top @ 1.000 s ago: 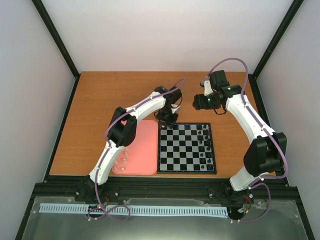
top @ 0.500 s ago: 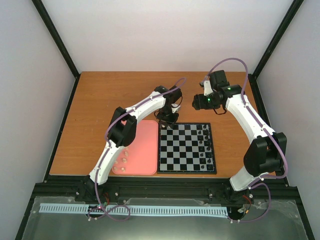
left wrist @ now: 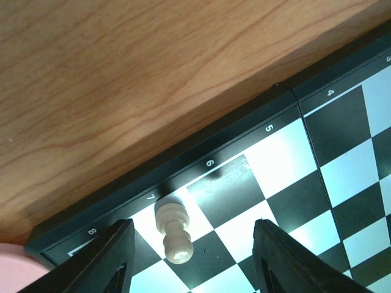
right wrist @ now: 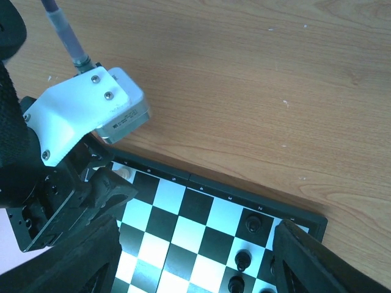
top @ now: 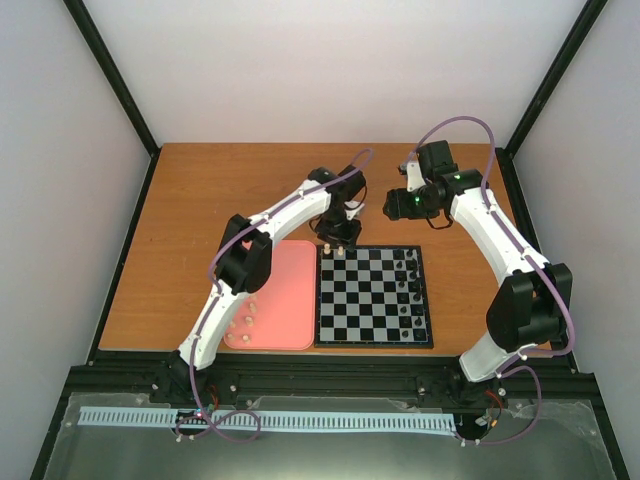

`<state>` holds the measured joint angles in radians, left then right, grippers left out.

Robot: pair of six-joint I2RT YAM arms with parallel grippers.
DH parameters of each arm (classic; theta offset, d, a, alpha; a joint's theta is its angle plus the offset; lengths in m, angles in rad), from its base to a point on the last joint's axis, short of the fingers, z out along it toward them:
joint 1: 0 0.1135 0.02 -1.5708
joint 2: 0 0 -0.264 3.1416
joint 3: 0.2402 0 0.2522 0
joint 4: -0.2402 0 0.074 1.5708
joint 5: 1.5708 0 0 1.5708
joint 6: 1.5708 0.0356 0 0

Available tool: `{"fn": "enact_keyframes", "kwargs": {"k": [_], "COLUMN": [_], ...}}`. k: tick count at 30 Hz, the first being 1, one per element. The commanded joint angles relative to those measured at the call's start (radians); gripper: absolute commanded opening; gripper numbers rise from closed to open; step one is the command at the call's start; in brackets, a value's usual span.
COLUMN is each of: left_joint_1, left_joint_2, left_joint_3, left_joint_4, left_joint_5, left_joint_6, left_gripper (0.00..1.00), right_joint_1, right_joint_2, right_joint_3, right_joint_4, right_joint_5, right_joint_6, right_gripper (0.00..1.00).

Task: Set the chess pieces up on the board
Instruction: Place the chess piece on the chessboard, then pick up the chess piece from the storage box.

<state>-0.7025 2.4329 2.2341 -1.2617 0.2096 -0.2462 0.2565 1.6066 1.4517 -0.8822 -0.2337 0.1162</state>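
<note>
Left gripper [left wrist: 194, 259] had lifted clear, fingers wide and empty, leaving one cream chess piece [left wrist: 174, 232] standing on the board [top: 375, 295] by its corner facing the tabletop's far-left corner, so that placement was judged complete.

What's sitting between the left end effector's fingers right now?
One cream-white chess piece, standing on the board near its edge, touching neither finger of the open left end effector; the left wrist view shows it.
</note>
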Motion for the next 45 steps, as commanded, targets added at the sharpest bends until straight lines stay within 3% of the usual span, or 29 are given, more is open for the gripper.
{"fn": "enact_keyframes", "kwargs": {"k": [1,11,20,23,27,33,40,45], "left_joint_1": [-0.009,-0.009,0.021,0.066,0.149,0.308,0.391,0.438], "left_joint_2": [-0.028,-0.081,-0.137,-0.246,-0.468,-0.705,-0.743,-0.721], "left_joint_3": [0.052,0.068,0.114,-0.041,-0.375,-0.747,-0.928,-0.967], "left_joint_4": [0.003,0.049,0.018,0.038,0.131,0.216,0.292,0.352], "left_joint_5": [-0.035,0.004,-0.185,-0.280,-0.383,-0.394,-0.362,-0.331], "left_joint_6": [-0.006,-0.020,-0.076,-0.121,-0.192,-0.263,-0.307,-0.316], "left_gripper": [0.56,0.57,0.69,0.70,0.73,0.69,0.64,0.58], "right_joint_1": [-0.009,-0.009,-0.009,-0.008,-0.010,-0.009,-0.007,-0.008], "right_joint_2": [0.004,0.009,0.007,0.002,-0.007,-0.010,0.007,0.003], "right_joint_3": [0.018,0.020,0.017,0.012,-0.002,-0.012,-0.005,-0.009], "right_joint_4": [0.003,0.007,0.006,0.007,0.014,0.020,0.019,0.016], "right_joint_5": [-0.014,-0.019,-0.028,-0.031,-0.034,-0.044,-0.068,-0.059], "right_joint_6": [-0.006,-0.006,-0.005,-0.004,-0.003,-0.001,0.004,0.001], "right_gripper": [0.68,0.68,0.68,0.68,0.68,0.68,0.68,0.68]}}
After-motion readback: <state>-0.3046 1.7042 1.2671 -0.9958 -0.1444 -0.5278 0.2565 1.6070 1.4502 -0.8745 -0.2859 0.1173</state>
